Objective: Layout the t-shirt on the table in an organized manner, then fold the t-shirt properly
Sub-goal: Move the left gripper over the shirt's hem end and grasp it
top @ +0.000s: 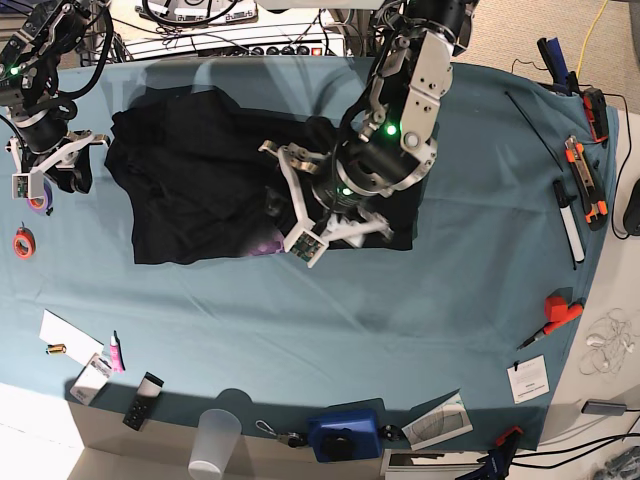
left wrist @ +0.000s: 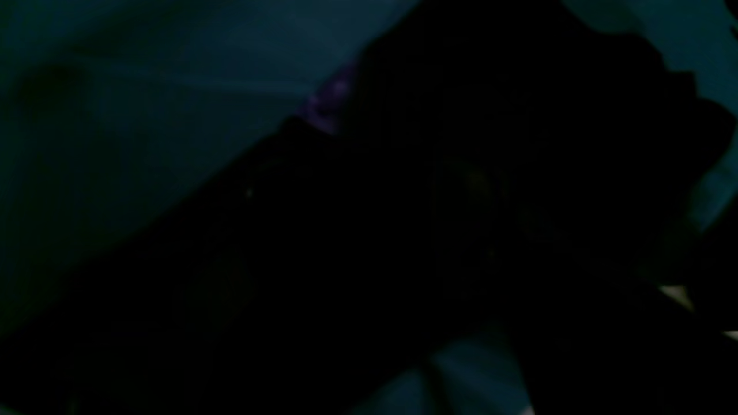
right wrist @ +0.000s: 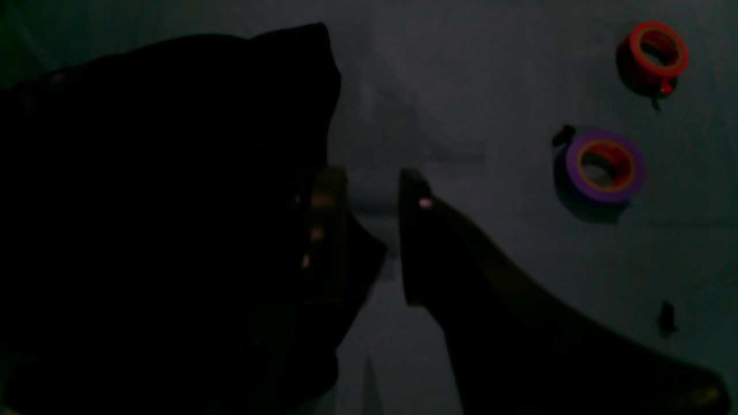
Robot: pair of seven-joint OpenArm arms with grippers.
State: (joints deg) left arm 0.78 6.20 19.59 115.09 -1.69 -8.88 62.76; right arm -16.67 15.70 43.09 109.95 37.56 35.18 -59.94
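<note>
The black t-shirt (top: 190, 180) lies crumpled on the far left half of the teal table (top: 440, 300); a bit of purple print (top: 265, 243) shows at its near edge. My left gripper (top: 287, 200) hovers over the shirt's right part with its white fingers spread wide, open, nothing visibly held. Its wrist view is very dark: black t-shirt cloth (left wrist: 461, 230), a purple print patch (left wrist: 328, 104), teal table (left wrist: 115, 127). My right gripper (right wrist: 372, 230) is open at the t-shirt's (right wrist: 161, 202) left edge, a corner of the shirt and some table between its fingers (right wrist: 328, 230). In the base view the right gripper (top: 50, 180) stands by the left sleeve.
A red tape roll (right wrist: 657, 55) and a purple one (right wrist: 605, 167) lie beside my right gripper. Pens and cutters (top: 580, 180) line the table's right edge. A plastic cup (top: 215, 440), a blue box (top: 345, 435) and paper slips (top: 65, 335) sit along the front.
</note>
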